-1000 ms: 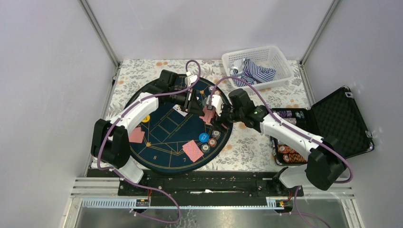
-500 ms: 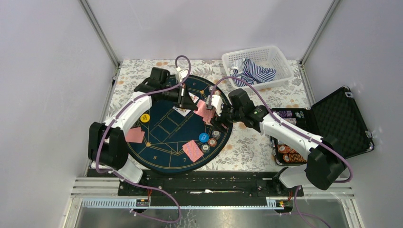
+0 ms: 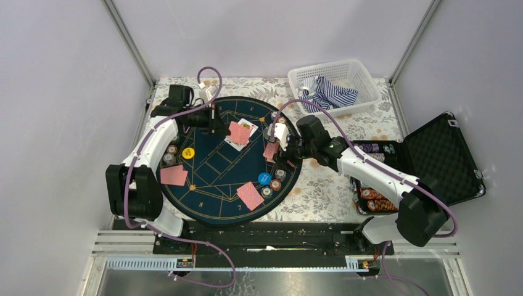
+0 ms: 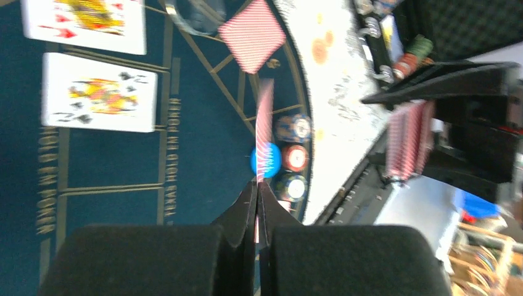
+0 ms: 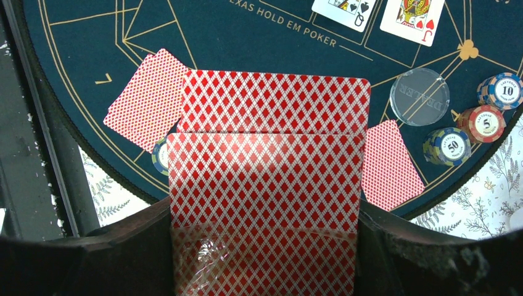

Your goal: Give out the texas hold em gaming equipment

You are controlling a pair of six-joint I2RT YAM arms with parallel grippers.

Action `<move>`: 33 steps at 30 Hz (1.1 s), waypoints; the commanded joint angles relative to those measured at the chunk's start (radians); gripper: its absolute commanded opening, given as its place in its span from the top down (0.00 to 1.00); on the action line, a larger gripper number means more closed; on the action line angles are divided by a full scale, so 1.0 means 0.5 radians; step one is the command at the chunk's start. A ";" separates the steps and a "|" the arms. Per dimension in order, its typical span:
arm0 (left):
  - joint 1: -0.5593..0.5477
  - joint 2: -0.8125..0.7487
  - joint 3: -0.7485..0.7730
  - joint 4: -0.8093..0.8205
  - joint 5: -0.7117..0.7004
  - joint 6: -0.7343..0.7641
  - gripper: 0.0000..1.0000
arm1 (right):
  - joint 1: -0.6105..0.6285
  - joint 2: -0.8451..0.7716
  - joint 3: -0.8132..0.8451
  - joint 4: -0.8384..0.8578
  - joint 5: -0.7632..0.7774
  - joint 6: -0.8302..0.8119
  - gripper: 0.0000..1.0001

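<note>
1. Jaws of the left gripper (image 4: 258,188) pressed together on one red-backed card (image 4: 264,123), held above the far-left part of the navy mat (image 3: 216,179), card edge-on and sticking straight out past the fingertips.
2. Right gripper (image 3: 277,148) at the mat's right edge, part-spread around a deck of red-backed cards (image 5: 265,179), one card offset beyond the rest.
3. Flat on the mat near the held card: two face-up cards (image 4: 98,100), blue disc (image 4: 266,159) touching three chip stacks (image 4: 295,157).
4. Face-down cards (image 3: 250,196) at the near rim; yellow disc (image 3: 188,152) at the left rim, well apart from both grippers.
</note>
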 commanded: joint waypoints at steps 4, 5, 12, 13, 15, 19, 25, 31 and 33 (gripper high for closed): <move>0.069 -0.071 0.133 -0.087 -0.900 0.464 1.00 | 0.025 -0.036 0.042 0.114 -0.037 0.013 1.00; 0.069 -0.066 0.149 -0.082 -0.995 0.527 1.00 | 0.025 -0.034 0.042 0.114 -0.040 0.013 1.00; 0.027 0.056 0.229 0.042 -1.724 0.879 1.00 | 0.025 -0.036 0.036 0.110 -0.044 0.012 1.00; -0.003 0.061 0.215 0.081 -1.820 0.903 1.00 | 0.026 -0.036 0.036 0.108 -0.042 0.011 1.00; -0.093 0.061 0.150 0.177 -2.007 0.953 1.00 | 0.025 -0.030 0.041 0.106 -0.043 0.012 1.00; -0.288 0.087 -0.047 0.450 -2.383 1.113 1.00 | 0.025 -0.025 0.045 0.099 -0.047 0.012 1.00; -0.443 0.209 -0.227 0.659 -2.641 1.209 1.00 | 0.026 -0.037 0.036 0.099 -0.043 0.009 1.00; -0.542 0.313 -0.278 0.596 -2.575 1.094 1.00 | 0.025 -0.042 0.032 0.095 -0.040 0.003 1.00; -0.580 0.323 -0.294 0.568 -2.534 1.051 1.00 | 0.025 -0.040 0.033 0.094 -0.041 0.002 1.00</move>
